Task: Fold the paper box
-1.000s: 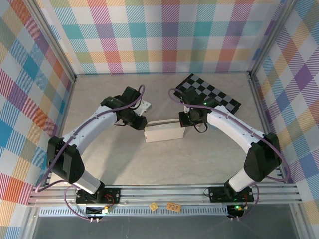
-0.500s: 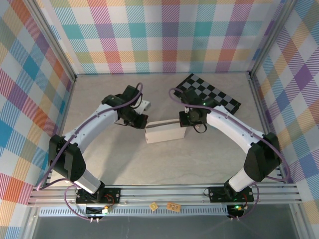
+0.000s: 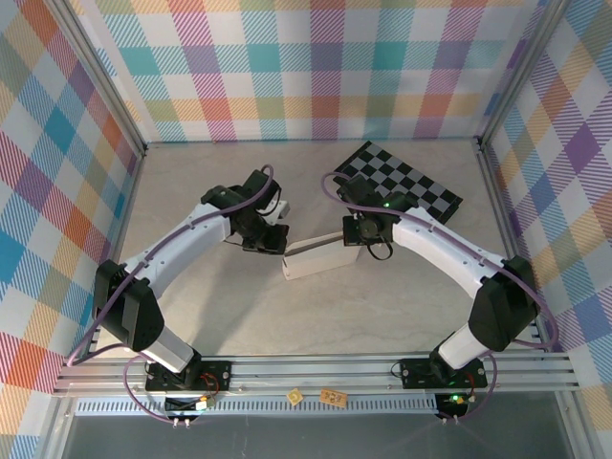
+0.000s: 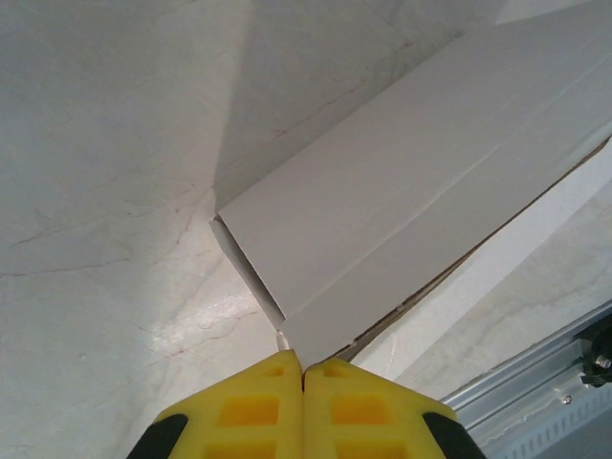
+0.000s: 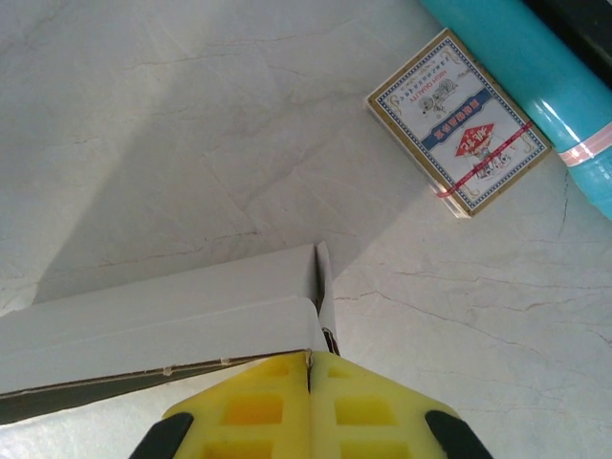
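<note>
The card packet point(image 5: 459, 120), at one o'clock from the right hand point(image 5: 309, 361), bears print too small to read. That hand and the left hand point(image 4: 303, 368) each pinch an end of the paper box point(image 3: 320, 260) on the table point(image 3: 239, 316).

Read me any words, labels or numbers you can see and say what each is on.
Small rectangular printed packet with blue and red label: print too blurred to read.
White cardboard box: no text.
Small orange tags, top view: marks too small to read.
</note>
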### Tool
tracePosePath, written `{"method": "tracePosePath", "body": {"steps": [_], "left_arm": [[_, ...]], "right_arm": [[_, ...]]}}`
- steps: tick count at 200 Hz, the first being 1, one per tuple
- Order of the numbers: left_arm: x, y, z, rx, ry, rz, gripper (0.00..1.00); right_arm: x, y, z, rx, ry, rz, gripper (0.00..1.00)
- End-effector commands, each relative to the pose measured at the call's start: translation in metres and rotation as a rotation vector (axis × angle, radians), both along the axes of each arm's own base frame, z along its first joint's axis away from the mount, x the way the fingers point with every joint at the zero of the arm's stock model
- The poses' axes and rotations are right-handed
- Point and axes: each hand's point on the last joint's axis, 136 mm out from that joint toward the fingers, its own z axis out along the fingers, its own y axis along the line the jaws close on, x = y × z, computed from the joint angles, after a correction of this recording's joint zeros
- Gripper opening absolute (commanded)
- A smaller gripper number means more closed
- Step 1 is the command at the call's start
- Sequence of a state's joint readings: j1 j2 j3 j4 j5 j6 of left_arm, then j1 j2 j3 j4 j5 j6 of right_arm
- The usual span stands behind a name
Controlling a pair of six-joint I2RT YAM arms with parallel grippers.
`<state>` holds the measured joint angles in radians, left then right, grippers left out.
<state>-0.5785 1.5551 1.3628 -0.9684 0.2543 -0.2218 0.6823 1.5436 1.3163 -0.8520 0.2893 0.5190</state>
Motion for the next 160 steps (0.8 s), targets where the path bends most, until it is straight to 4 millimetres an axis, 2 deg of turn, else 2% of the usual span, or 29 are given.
{"method": "tracePosePath", "body": {"steps": [1,41,91,114,118,126,131,160], "left_arm": [[-0.005,-0.005,-0.002,-0.006,-0.006,0.001,0.0],[-0.003,-0.002,-0.007,0.019,-0.031,-0.02,0.0],[0.002,-0.002,-0.011,0.036,-0.071,-0.045,0.0],[0.003,-0.002,-0.011,0.046,-0.078,-0.045,0.0],[0.003,-0.001,-0.011,0.05,-0.079,-0.043,0.03],[0.004,-0.002,-0.007,0.047,-0.093,-0.039,0.18],[0.005,-0.002,-0.003,0.044,-0.104,-0.034,0.23],[0.012,-0.002,0.041,-0.019,-0.226,0.009,0.3]], "right_arm": [[-0.019,0.001,-0.008,0.002,0.062,0.009,0.0],[-0.025,-0.002,-0.013,-0.004,0.073,0.034,0.0],[-0.025,-0.003,-0.024,-0.036,0.02,0.175,0.0],[-0.022,-0.002,-0.022,-0.056,0.016,0.243,0.0],[-0.02,-0.003,-0.021,-0.058,0.018,0.248,0.0],[-0.018,-0.003,-0.02,-0.054,0.033,0.249,0.0],[-0.017,-0.003,-0.02,-0.046,0.042,0.248,0.0],[-0.014,0.004,-0.018,-0.012,0.074,0.264,0.0]]}}
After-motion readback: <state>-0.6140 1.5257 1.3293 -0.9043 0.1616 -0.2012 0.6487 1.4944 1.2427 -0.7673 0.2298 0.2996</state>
